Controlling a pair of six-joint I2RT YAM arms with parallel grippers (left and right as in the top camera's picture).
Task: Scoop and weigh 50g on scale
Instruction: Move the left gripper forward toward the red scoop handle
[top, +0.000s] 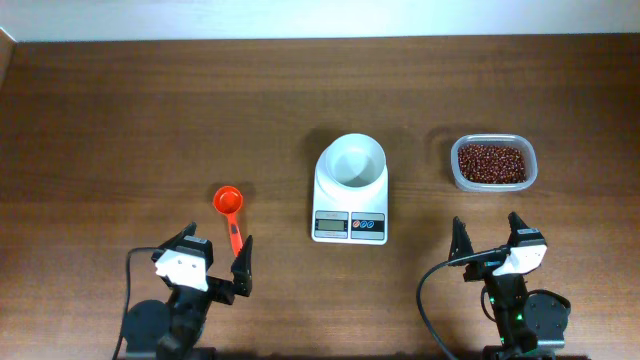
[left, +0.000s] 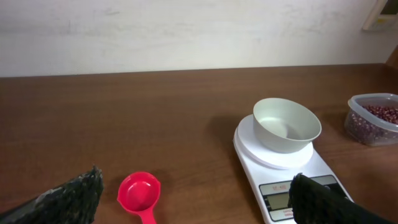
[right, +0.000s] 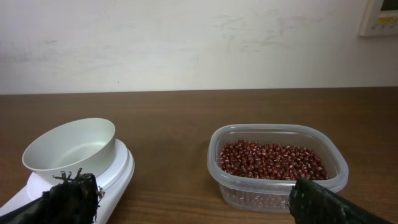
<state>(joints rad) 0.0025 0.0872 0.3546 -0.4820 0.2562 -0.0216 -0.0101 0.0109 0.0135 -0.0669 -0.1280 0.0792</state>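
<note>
Brown wooden desk fills my overhead view, with a pale wall behind it in both wrist views.

The scale sits mid-desk, white, with its display and its blue and red buttons facing my arms. The display reads too small for me to tell.

A clear plastic tub sits to the right of the scale and apart from it, holding red beans in a low layer.

A white round bowl sits on the scale's platform, upright, with nothing visible inside.

Left claw is raised at the near edge, left of the scale. Its fingers are spread wide and grip nothing.

Right claw is at the near edge, in front of the tub. It is also spread wide and grips nothing.

A red measuring scoop lies flat on the desk left of the scale, cup up and empty. Its handle runs back toward the left claw, and its end sits well below the fingers. They do not touch.
</note>
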